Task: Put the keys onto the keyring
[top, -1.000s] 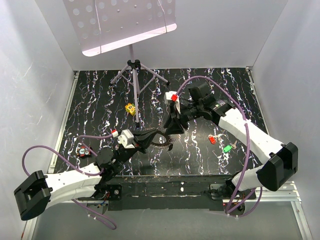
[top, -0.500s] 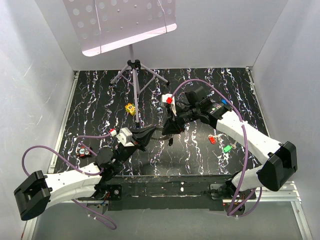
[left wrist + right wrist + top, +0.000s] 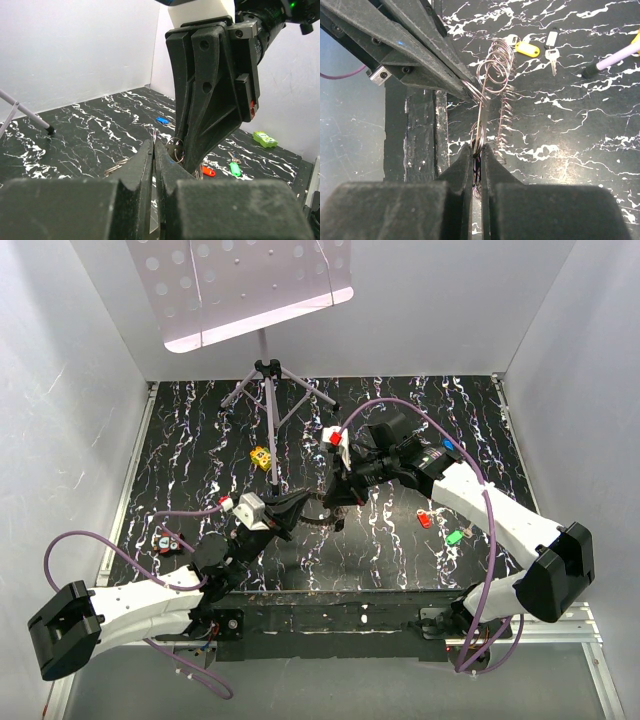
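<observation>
A thin wire keyring (image 3: 496, 59) is stretched in coils between my two grippers, above the near middle of the table. The left gripper (image 3: 292, 508) is shut on one end of it, jaws pressed together (image 3: 153, 146). My right gripper (image 3: 477, 150) is shut on the other end, and from above it (image 3: 334, 502) stands nose to nose with the left one. Loose keys lie on the mat: a red one (image 3: 425, 519), a green one (image 3: 455, 537), a blue one (image 3: 161, 120) and a yellow one (image 3: 526, 48) beside a silver one (image 3: 551, 42).
A music stand's tripod (image 3: 268, 380) stands at the back middle, with a small yellow dotted block (image 3: 261, 457) near its legs. A green block (image 3: 265, 139) lies towards the right wall. A small red, black and white thing sits at the left edge. White walls enclose the mat.
The right gripper has closed from half open onto the keyring. Both grippers have stayed about where they were, tip to tip.
</observation>
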Available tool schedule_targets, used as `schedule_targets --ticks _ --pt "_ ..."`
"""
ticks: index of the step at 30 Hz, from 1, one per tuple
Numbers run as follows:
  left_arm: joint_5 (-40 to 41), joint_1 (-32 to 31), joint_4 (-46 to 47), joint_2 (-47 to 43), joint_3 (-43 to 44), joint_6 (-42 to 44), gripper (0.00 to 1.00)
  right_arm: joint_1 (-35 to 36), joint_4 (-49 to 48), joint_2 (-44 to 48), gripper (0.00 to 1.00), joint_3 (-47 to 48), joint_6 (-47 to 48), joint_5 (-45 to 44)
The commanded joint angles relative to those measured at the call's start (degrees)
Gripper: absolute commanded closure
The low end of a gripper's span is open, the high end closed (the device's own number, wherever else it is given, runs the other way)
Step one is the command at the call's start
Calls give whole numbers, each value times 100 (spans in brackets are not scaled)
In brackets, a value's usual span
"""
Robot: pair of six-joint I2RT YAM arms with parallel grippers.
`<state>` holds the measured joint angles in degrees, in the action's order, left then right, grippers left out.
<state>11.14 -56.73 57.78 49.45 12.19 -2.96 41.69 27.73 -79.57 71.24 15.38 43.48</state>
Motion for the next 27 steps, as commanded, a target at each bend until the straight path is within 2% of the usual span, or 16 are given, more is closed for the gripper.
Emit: schedule_targets --ticks 1,20,22,23,25,27 --pt "319 13 -161 12 249 15 100 14 -215 82 99 259 -254 -296" --pt "758 13 49 320 443 138 100 348 -223 -94 99 434 -807 -727" --pt "828 13 146 381 425 147 100 348 -180 -111 98 469 -887 -544" --pt "855 4 198 398 416 155 100 357 -128 -103 83 487 -870 -377" --pt "908 4 356 451 381 182 100 357 13 -59 65 522 -713 -35" --pt "916 13 549 495 337 208 100 348 206 20 53 575 -458 168"
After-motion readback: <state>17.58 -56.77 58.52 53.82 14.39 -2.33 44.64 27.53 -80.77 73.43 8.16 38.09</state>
